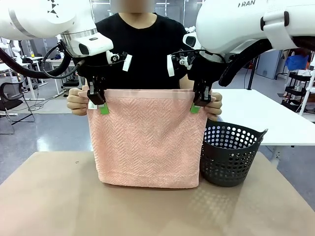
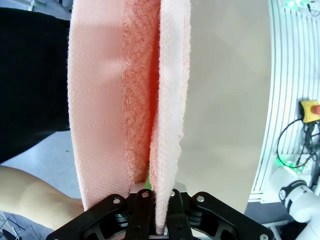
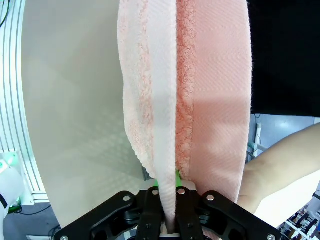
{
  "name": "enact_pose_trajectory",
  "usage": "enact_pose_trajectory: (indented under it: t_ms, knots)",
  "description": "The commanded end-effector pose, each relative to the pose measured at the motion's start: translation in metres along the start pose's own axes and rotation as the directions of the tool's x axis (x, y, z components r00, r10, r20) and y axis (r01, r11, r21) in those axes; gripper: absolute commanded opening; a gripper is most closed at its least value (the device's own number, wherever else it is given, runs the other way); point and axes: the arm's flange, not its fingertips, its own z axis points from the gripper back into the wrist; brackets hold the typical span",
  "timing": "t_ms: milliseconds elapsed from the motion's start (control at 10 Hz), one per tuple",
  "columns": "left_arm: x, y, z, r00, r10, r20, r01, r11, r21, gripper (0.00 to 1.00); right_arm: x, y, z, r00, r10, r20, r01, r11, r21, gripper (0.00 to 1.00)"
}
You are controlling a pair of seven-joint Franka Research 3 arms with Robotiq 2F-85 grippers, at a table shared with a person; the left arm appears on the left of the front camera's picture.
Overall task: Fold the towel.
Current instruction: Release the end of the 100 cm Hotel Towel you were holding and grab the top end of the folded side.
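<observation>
A salmon-pink herringbone towel point(image 1: 147, 140) hangs doubled over above the brown table, its lower edge near the tabletop. My left gripper point(image 1: 102, 105) is shut on the towel's top left corner and my right gripper point(image 1: 198, 104) is shut on its top right corner. The person's hands point(image 1: 76, 102) hold the same corners from behind. In the left wrist view only the towel's near layer runs up from between the closed fingers. The right wrist view has the towel point(image 3: 190, 90) clamped the same way, with the person's forearm point(image 3: 280, 165) beside it.
A dark perforated basket point(image 1: 229, 152) stands on the table point(image 1: 49, 196) just right of the towel. A white table point(image 1: 266, 115) lies behind it. The person in a black shirt point(image 1: 147, 49) stands at the far side.
</observation>
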Motion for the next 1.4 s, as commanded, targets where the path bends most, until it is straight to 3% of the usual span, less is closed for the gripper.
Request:
enact_pose_trajectory:
  t_ms: [0,100,200,300,400,500,600,700,800,900,1100,1300]
  knots:
    - [-0.001,0.001,0.001,1.000,0.003,-0.008,-0.003,1.000,0.006,0.00,-0.001,-0.002,0.000,1.000,0.009,-0.005,-0.009,1.000,-0.004,0.00]
    - [0.000,0.000,0.000,1.000,0.000,0.000,0.000,1.000,0.000,0.02,0.000,0.000,0.000,1.000,0.000,0.000,0.000,1.000,0.000,0.02]
    - [-0.001,-0.001,0.002,1.000,-0.029,0.008,0.029,1.000,0.011,0.41,0.000,0.000,0.001,1.000,0.005,-0.003,-0.005,1.000,-0.016,0.19]
    - [-0.003,-0.001,0.006,0.999,-0.023,0.023,0.023,0.999,0.035,0.39,-0.001,0.001,0.005,1.000,0.003,0.002,-0.003,0.999,-0.033,0.37]
    - [-0.004,-0.002,0.010,0.999,-0.026,0.034,0.024,0.999,0.049,0.78,-0.001,0.001,0.008,1.000,0.003,0.005,-0.003,0.999,-0.042,0.55]
    - [-0.005,-0.003,0.016,0.999,-0.026,0.038,0.023,0.997,0.072,0.76,-0.001,0.002,0.012,1.000,0.004,0.014,-0.003,0.998,-0.055,0.72]
    - [-0.007,-0.006,0.023,0.998,-0.029,0.048,0.025,0.996,0.091,1.00,0.000,0.003,0.017,1.000,0.008,0.027,-0.006,0.997,-0.071,0.90]
    - [-0.009,-0.010,0.031,0.998,-0.033,0.059,0.027,0.994,0.106,1.00,0.001,0.006,0.027,0.999,0.020,0.046,-0.015,0.996,-0.091,1.00]
    - [-0.013,-0.017,0.043,0.996,-0.038,0.080,0.027,0.991,0.128,1.00,0.001,0.010,0.034,0.998,0.032,0.059,-0.026,0.994,-0.105,0.72]
    - [-0.015,-0.029,0.059,0.992,-0.060,0.107,0.041,0.984,0.176,0.83,0.003,0.018,0.047,0.995,0.064,0.078,-0.053,0.989,-0.138,1.00]
    - [-0.018,-0.045,0.078,0.987,-0.099,0.124,0.061,0.959,0.277,1.00,0.006,0.029,0.064,0.988,0.111,0.107,-0.091,0.979,-0.181,1.00]
    - [-0.016,-0.052,0.086,0.985,-0.129,0.118,0.083,0.940,0.331,1.00,0.008,0.032,0.072,0.984,0.142,0.111,-0.116,0.970,-0.215,1.00]
